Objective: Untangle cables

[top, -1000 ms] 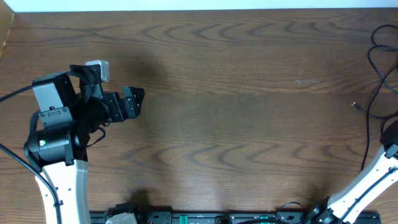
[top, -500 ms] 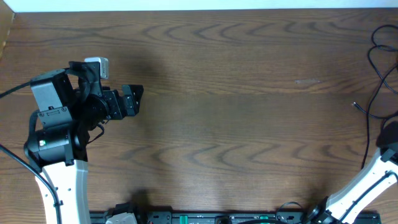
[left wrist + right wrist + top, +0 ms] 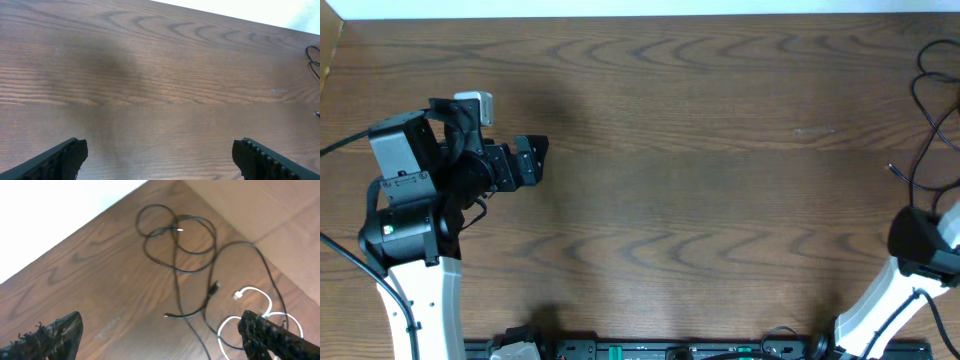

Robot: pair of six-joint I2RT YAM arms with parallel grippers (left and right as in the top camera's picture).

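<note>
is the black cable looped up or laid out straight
Looped. The right wrist view shows the black cable curling in several overlapping loops on the table, one strand reaching the coiled white cable.

Surface (image 3: 700, 200): dark brown wood grain, smooth, matt w/ faint sheen. Black cable (image 3: 215, 287): thin, smooth jacket, looks rubber/plastic, low gloss. White cable (image 3: 238, 295): same sort, a bit glossier. Left pincer (image 3: 160, 147) & right pincer (image 3: 160, 320): black, matt, ridged edges, prob. plastic. Left arm shell (image 3: 425, 300): white glossy plastic. Tan panel (image 3: 280, 210) by surface edge: matt, cardboard-like.
</note>
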